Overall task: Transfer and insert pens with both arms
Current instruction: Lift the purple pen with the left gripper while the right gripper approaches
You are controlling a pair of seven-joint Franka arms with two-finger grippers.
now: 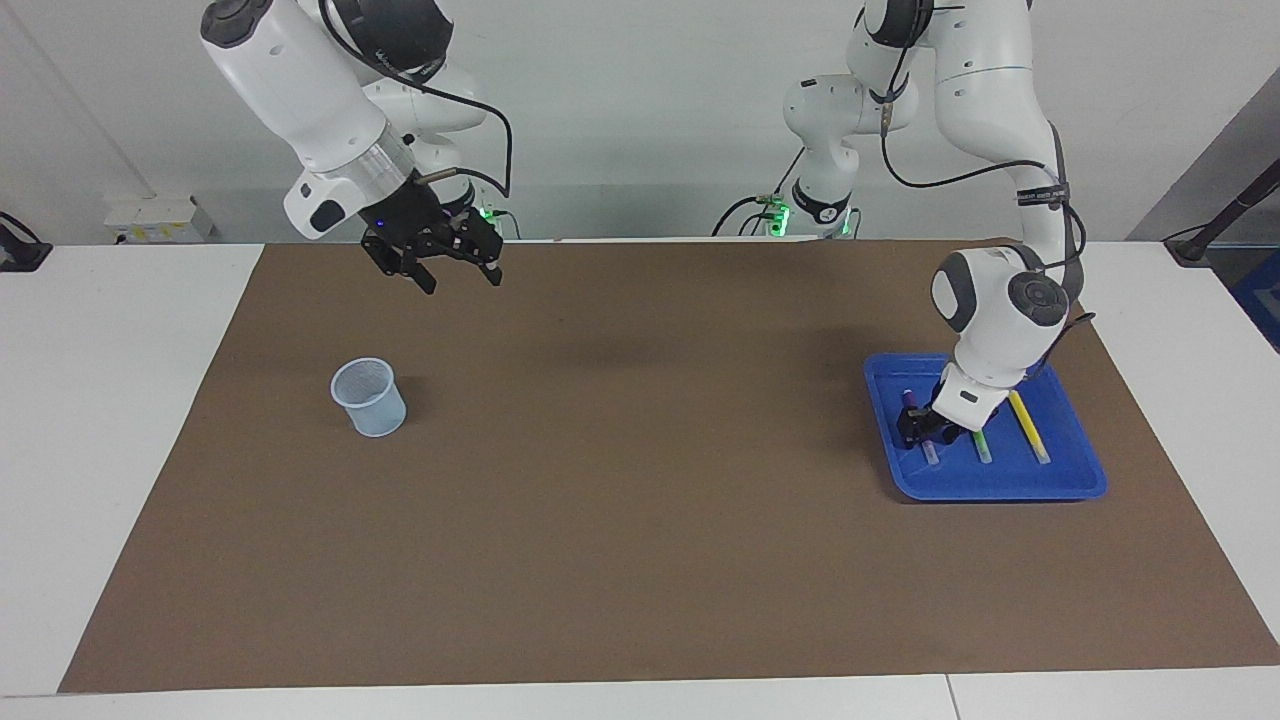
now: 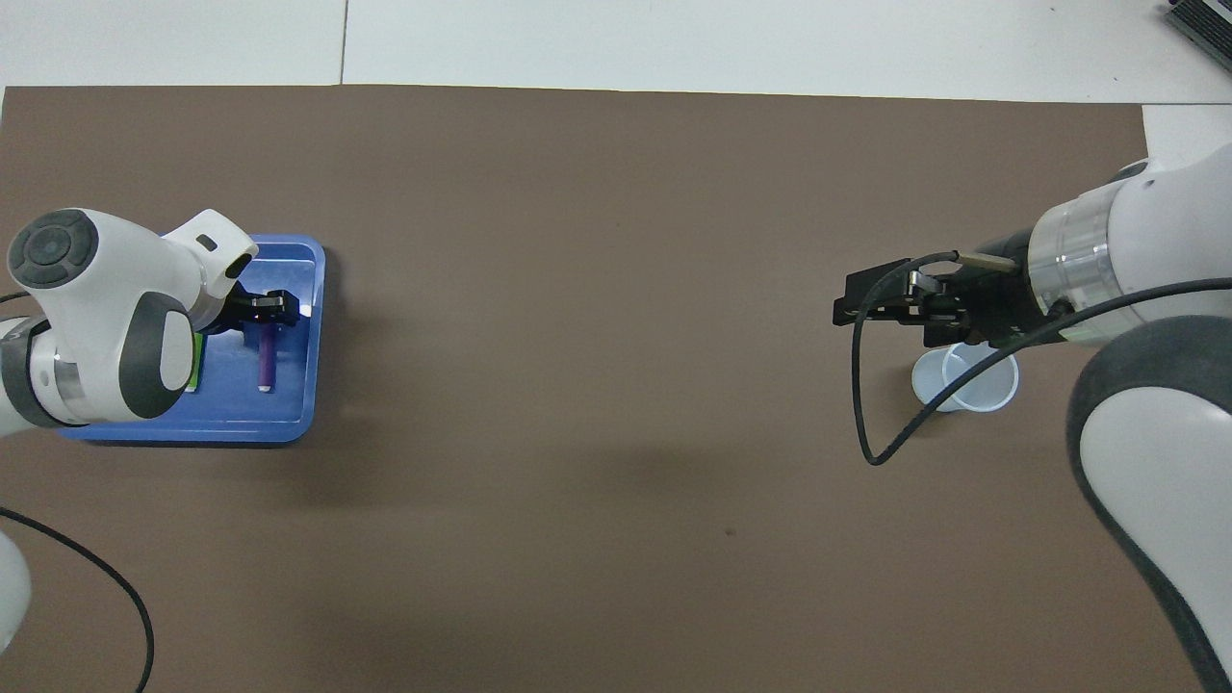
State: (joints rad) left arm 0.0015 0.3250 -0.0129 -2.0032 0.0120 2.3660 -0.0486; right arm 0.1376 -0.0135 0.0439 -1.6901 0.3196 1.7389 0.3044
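Three pens lie side by side in a blue tray [image 1: 1000,490] [image 2: 192,428] at the left arm's end of the table. My left gripper [image 1: 920,425] [image 2: 265,313] is down in the tray on the purple pen [image 1: 929,451] [image 2: 264,366], whose pale end sticks out from under it. Beside it are the green pen [image 1: 981,447] [image 2: 195,371] and the yellow pen [image 1: 1028,425]; the arm hides the yellow one in the overhead view. My right gripper [image 1: 458,278] [image 2: 852,306] hangs open and empty over the mat, beside a pale plastic cup [image 1: 369,397] [image 2: 972,385].
A brown mat [image 1: 640,500] covers most of the white table. The green-lit bases [image 1: 820,215] of my two white arms stand at the robots' end. A black cable [image 2: 106,587] hangs from the left arm above the mat.
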